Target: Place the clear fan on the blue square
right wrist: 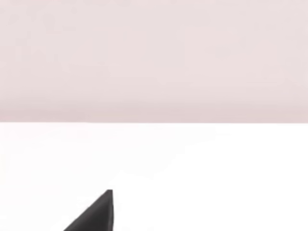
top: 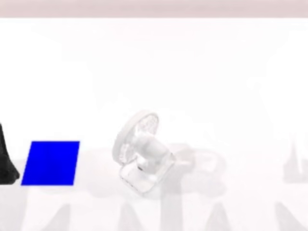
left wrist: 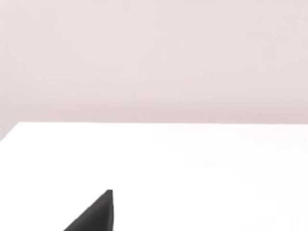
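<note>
My left fingers (left wrist: 98,214): only one dark fingertip wedge shows in my left wrist view, over bare white tabletop; I cannot tell whether they are open or closed.
My right fingers (right wrist: 98,214): the same in my right wrist view, one dark tip over plain tabletop; I cannot tell their state either.
My left arm (top: 6,161): a dark shape at the top view's left edge, parked just beside the blue square's left side.
My right arm (top: 294,166): only a faint pale shape at the top view's right edge, well apart from the fan.
The clear fan (top: 142,151): stands on the tabletop near the middle, towards the front, untouched by either arm. Its round grilled head tilts up and to the left, its rounded-square clear base sits lower right of the head.
The blue square (top: 50,162): lies flat on the tabletop at the left, bare, with a clear gap between it and the fan to its right.
The tabletop (top: 207,86): white, with soft grey shadows along the front.
</note>
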Controlling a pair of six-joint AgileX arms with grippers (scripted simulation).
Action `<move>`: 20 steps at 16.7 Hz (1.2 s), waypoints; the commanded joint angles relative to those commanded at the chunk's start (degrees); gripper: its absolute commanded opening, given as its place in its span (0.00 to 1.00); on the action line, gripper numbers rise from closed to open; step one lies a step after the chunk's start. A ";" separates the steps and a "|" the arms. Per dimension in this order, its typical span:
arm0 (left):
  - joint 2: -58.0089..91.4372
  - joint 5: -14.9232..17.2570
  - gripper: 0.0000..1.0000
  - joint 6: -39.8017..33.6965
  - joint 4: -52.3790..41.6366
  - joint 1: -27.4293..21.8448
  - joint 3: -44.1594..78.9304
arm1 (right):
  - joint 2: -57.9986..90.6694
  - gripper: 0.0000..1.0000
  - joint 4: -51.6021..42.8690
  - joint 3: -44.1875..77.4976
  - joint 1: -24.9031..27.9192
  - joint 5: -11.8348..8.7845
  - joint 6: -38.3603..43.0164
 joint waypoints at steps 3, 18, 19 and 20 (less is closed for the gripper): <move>0.57 0.01 1.00 0.06 -0.57 -0.28 0.53 | 0.00 1.00 0.00 0.00 0.00 0.00 0.00; 68.70 0.02 1.00 1.19 -51.02 -23.13 67.38 | 0.00 1.00 0.00 0.00 0.00 0.00 0.00; 74.40 0.07 1.00 1.23 -54.80 -24.94 73.20 | 0.00 1.00 0.00 0.00 0.00 0.00 0.00; 79.85 0.10 1.00 1.29 -58.52 -26.70 78.70 | 0.00 1.00 0.00 0.00 0.00 0.00 0.00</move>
